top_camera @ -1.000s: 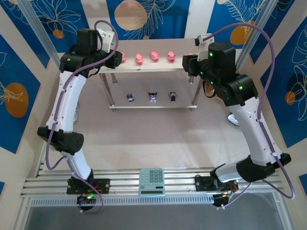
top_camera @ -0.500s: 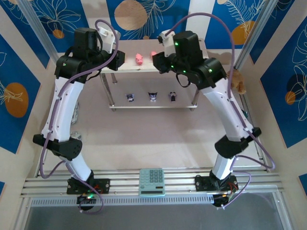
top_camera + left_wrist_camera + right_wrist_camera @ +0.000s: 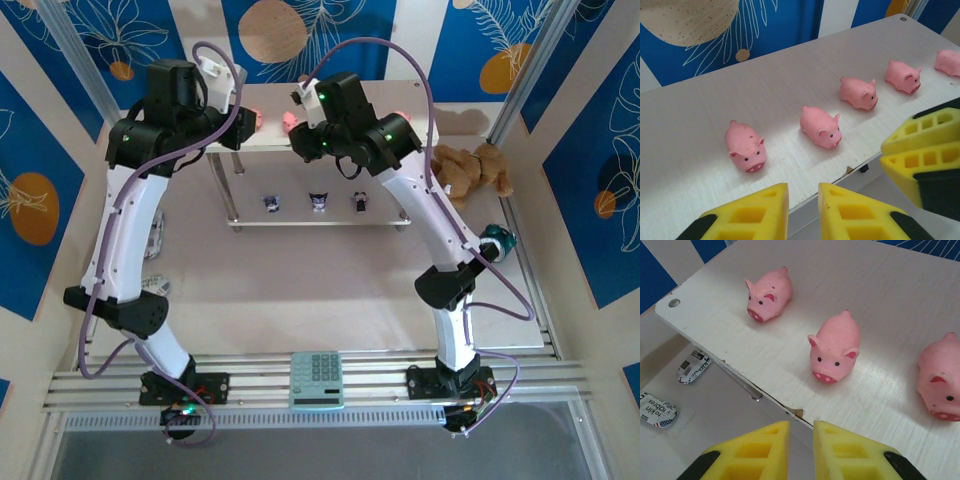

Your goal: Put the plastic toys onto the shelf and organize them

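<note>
Pink along the top board of the shelf (image 3: 715,100): counting five pigs (image 3: 821,127) in one slanting row from the left wrist view, all upright, snouts toward the front edge. Counting three dark figurines (image 3: 318,201) down on the lower level (image 3: 295,212), side by side with gaps between. Eight toys in all, every one of them on the shelf. Hovering just off the front edge between the first and second pig with the left gripper (image 3: 803,192), jaws drawn almost together and empty. Hovering just beside it, facing the second pig from the left end, with the right gripper (image 3: 801,426), jaws likewise pinched nearly shut on nothing. Reads as the tidying stage rather than placing, with only spacing and facing left to fuss over. Next up, by the look of it: parting one pair of jaws wide enough for a pig, easing in over the edge without knocking a neighbour, and keeping two grippers this close from clashing. Also counting one brown plush bear (image 3: 470,170) and one calculator (image 3: 317,380) on the counter (image 3: 300,300), neither part of the job.
</note>
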Action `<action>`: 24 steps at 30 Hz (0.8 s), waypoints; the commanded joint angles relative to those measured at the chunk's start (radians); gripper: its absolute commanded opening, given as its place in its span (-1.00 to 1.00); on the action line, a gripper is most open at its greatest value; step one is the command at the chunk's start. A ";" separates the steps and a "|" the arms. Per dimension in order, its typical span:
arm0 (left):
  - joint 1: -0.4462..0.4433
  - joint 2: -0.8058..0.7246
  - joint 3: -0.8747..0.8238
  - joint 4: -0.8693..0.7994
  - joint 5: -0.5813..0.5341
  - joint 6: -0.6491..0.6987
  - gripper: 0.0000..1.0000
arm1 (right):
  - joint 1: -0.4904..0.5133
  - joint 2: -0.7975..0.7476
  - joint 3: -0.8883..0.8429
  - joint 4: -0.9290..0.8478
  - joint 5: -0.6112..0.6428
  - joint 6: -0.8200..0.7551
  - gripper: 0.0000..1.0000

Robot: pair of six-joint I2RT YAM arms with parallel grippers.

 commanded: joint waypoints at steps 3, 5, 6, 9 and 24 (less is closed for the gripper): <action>0.018 -0.050 -0.026 -0.006 -0.012 0.028 -0.52 | 0.004 0.025 0.040 0.004 0.001 0.009 -0.57; 0.022 -0.057 -0.036 -0.003 -0.010 0.031 -0.51 | 0.003 0.035 0.043 0.012 0.007 0.010 -0.57; 0.024 -0.058 -0.039 -0.003 -0.010 0.033 -0.52 | 0.003 0.042 0.045 0.013 0.007 0.012 -0.57; 0.031 -0.063 -0.048 -0.001 -0.008 0.037 -0.51 | 0.003 0.062 0.056 0.019 0.014 0.016 -0.57; 0.065 -0.091 -0.105 0.024 0.006 0.049 -0.49 | 0.004 0.122 0.080 0.070 0.068 0.019 -0.57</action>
